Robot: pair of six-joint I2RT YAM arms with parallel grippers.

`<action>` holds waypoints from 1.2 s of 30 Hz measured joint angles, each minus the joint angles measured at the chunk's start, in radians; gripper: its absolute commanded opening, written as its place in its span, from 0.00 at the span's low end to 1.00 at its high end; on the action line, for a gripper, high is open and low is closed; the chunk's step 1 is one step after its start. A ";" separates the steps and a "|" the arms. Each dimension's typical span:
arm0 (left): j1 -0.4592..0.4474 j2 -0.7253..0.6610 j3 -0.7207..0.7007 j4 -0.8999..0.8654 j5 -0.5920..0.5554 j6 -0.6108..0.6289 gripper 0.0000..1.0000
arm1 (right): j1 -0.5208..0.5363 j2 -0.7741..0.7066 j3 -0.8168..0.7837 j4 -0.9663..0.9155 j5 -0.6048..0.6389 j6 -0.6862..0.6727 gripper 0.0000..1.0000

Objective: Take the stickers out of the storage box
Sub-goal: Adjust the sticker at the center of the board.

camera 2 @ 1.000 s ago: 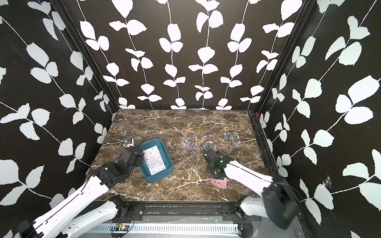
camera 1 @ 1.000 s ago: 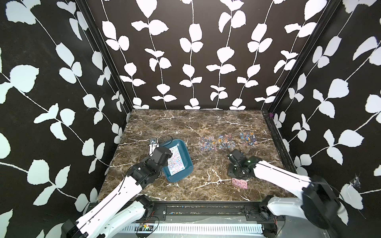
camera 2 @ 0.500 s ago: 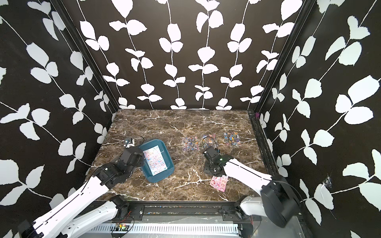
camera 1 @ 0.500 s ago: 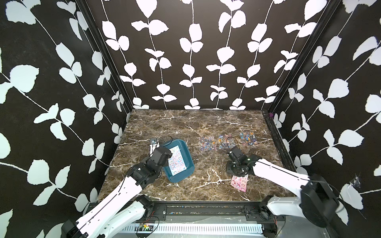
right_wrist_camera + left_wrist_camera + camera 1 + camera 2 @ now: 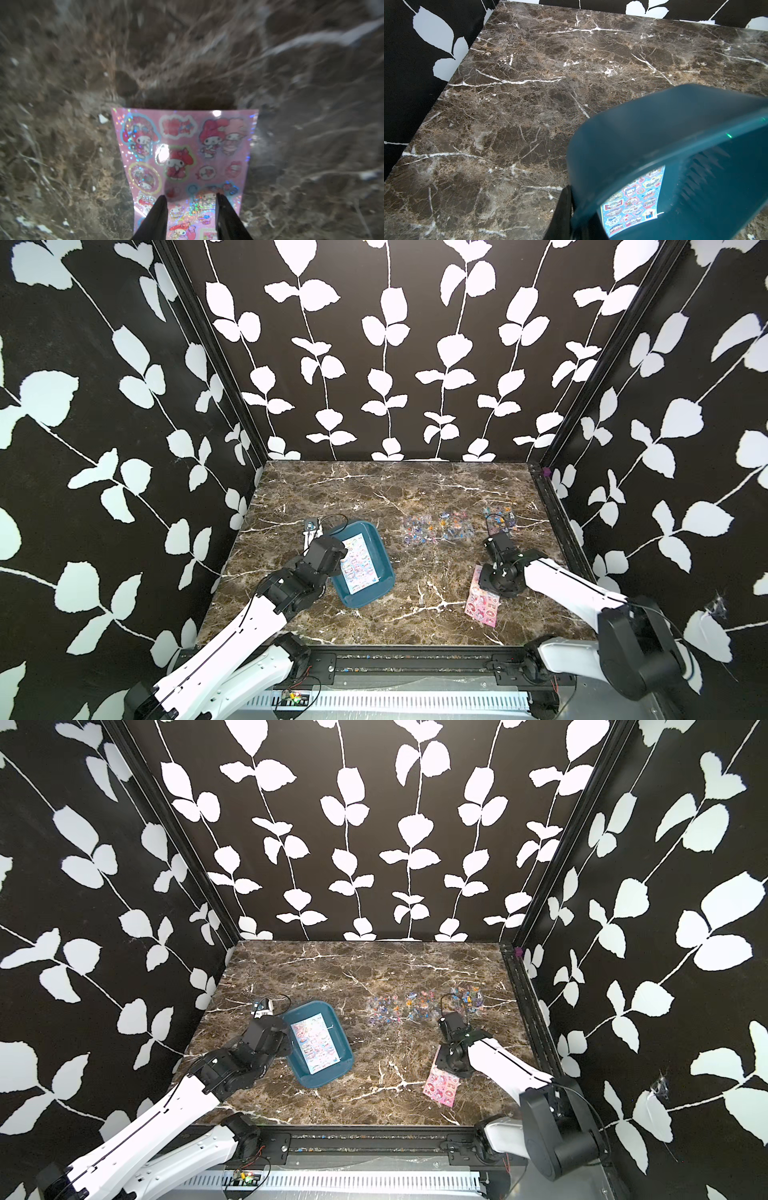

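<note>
The right tool (image 5: 191,196) had just released the pink sheet (image 5: 187,145) onto the counter (image 5: 415,497), lower right. The left tool (image 5: 335,566) gripped the storage box (image 5: 358,600), one blue sheet (image 5: 359,562) still inside.

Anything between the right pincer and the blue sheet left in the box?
Nothing visible. Bare table separates the right pincer, open over the pink sheet, from the box; only the box's wall borders the blue sheet. The left pincer grips the far rim, off that path.
</note>
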 measured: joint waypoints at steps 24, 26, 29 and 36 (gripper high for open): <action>0.000 0.000 -0.010 0.036 0.024 -0.001 0.00 | 0.008 0.319 0.262 0.092 -0.157 -0.224 0.36; 0.000 0.000 -0.010 0.036 0.025 -0.001 0.00 | 0.008 0.351 0.296 0.092 -0.157 -0.238 0.35; 0.000 -0.001 -0.010 0.035 0.025 -0.001 0.00 | 0.009 0.364 0.314 0.091 -0.156 -0.257 0.37; 0.000 -0.017 -0.010 0.032 0.026 0.000 0.00 | 0.026 0.279 0.259 0.051 -0.113 -0.286 0.44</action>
